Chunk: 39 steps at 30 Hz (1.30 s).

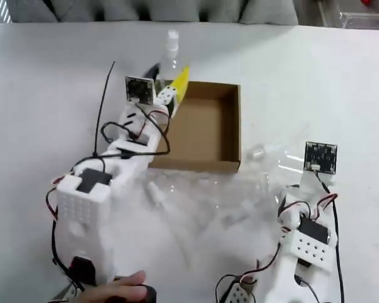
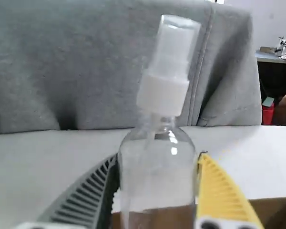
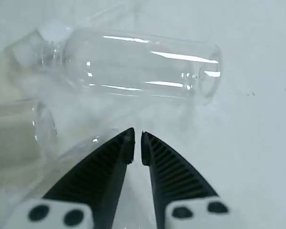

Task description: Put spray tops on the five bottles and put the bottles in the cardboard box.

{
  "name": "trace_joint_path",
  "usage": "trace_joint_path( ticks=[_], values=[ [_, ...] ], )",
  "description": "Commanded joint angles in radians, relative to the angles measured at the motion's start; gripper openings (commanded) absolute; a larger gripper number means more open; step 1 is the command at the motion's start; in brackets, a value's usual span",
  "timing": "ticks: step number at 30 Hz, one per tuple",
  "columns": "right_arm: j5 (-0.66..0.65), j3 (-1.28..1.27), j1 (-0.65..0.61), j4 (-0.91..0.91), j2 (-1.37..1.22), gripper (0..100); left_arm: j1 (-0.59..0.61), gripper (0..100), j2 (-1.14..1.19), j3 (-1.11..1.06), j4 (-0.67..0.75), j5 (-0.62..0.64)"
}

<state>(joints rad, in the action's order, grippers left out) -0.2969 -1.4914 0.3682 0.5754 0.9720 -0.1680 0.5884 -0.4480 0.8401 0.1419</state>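
Note:
My left gripper (image 2: 157,191) is shut on a clear bottle (image 2: 155,176) that carries a white spray top (image 2: 168,67); it holds the bottle upright. From above, that bottle (image 1: 171,60) is at the far left corner of the open cardboard box (image 1: 205,126), by the gripper's yellow finger (image 1: 180,82). My right gripper (image 3: 137,140) is shut with nothing in it, just above the table, close to a clear bottle (image 3: 138,64) lying on its side with a spray top (image 3: 31,45). That lying bottle (image 1: 275,154) rests to the right of the box. More clear bottles (image 1: 202,202) lie in front of the box.
A second lying bottle (image 3: 19,129) sits beside my right gripper. A person's hand (image 1: 117,290) rests at the near edge by the left arm's base. Grey cushions (image 2: 86,62) run behind the table's far edge. Open white tabletop (image 1: 328,82) lies right of the box.

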Motion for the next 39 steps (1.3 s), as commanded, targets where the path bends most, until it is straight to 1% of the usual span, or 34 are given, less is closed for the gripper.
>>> trace_joint_path(
  ticks=[1,12,14,16,19,26,36,39],
  values=[
    [0.006,-0.012,-0.025,-0.007,-0.015,2.0,0.030,2,-0.005,0.074,0.035,0.012],
    [0.006,-0.012,-0.025,-0.008,-0.015,2.1,0.025,3,-0.004,0.021,0.034,0.012],
    [0.006,-0.012,-0.025,-0.008,-0.015,2.1,0.022,6,-0.004,0.018,0.034,0.012],
    [0.006,-0.012,-0.025,-0.008,-0.013,2.1,0.022,11,-0.004,0.017,0.021,0.017],
    [0.006,-0.012,-0.022,-0.008,-0.013,2.1,0.024,17,-0.004,0.020,-0.046,0.018],
    [0.006,-0.012,-0.019,-0.008,-0.008,2.1,0.022,18,-0.001,0.017,-0.058,0.014],
    [0.006,-0.014,-0.021,-0.035,-0.015,2.1,0.021,18,0.062,0.057,-0.072,0.012],
    [0.006,-0.014,-0.022,-0.035,-0.015,2.1,0.021,24,0.062,0.055,-0.089,0.012]
  ],
)
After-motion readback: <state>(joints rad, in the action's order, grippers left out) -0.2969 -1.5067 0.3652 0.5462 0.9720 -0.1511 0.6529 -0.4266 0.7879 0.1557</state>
